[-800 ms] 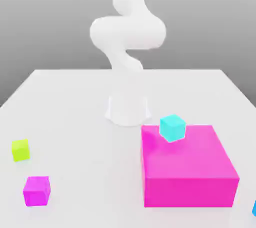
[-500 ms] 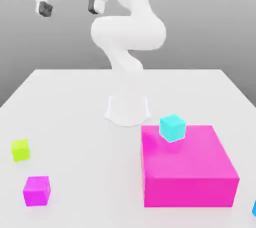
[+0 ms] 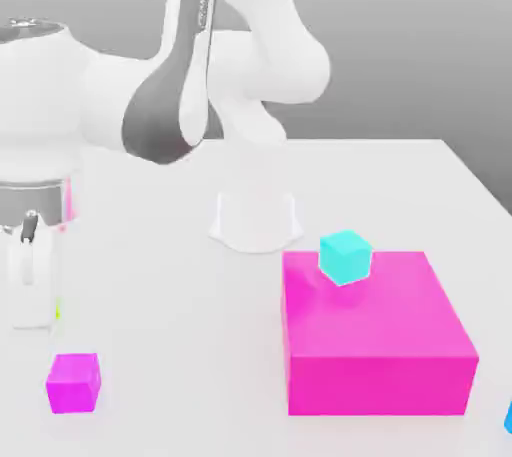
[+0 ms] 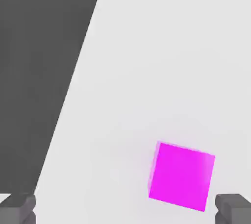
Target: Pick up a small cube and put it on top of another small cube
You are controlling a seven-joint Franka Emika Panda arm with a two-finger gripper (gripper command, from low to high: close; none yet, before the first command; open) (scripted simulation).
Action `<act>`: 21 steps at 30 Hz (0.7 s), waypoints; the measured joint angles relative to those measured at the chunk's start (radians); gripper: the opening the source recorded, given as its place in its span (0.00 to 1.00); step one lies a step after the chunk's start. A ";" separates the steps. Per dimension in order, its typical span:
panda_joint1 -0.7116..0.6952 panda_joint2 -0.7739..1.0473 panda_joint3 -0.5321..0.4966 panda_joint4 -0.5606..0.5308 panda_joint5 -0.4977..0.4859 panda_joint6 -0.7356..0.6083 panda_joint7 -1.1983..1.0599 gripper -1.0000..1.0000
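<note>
- Small magenta cube [image 3: 73, 382] sits on the white bench [image 3: 180, 345] at about 8 o'clock in the exterior view, near that view's left edge and close to the front; nothing touches it, so it reads as the likely thing to be picked.
- End effector [image 3: 30, 275] hangs just above and behind that cube, at roughly 9 o'clock, pointing down. In the hand view its two dark fingertips [image 4: 17, 208] stand far apart at the frame's lower corners, spread wide with nothing between them. I judge this width is there so the fingers can drop on either side of the cube.
- In the hand view the magenta cube [image 4: 181, 176] lies off-centre, much closer to one fingertip than the other and slightly turned against the line between them. My guess is that the hand must shift sideways, and maybe twist a little, before it descends.
- A sliver of yellow-green shows behind the end effector's body; what it belongs to I cannot tell.
- Robot base [image 3: 256, 217] stands at the centre of the bench, around 12 o'clock from the magenta cube's side of things, well apart from every block.
- Large magenta block [image 3: 375, 345] occupies the 4 o'clock region, and a small cyan cube [image 3: 346, 256] rests on its top near the middle of the back edge. Raised like that, the cyan cube looks a plausible stacking target, though that is only a judgement.
- No stacking is done yet.
</note>
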 joint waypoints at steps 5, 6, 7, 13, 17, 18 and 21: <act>-0.022 0.179 0.004 0.011 0.058 0.123 0.016 0.50; -0.024 0.216 0.007 0.018 0.060 0.152 0.015 0.50; -0.025 0.240 0.009 0.022 0.062 0.172 0.014 0.00; -0.027 0.253 0.010 0.024 0.061 0.184 0.015 0.00; -0.023 0.152 0.004 0.005 0.054 0.103 0.021 0.00; -0.022 0.118 0.003 -0.002 0.050 0.075 0.023 0.00; -0.064 0.014 -0.049 -0.049 0.037 0.016 0.032 0.00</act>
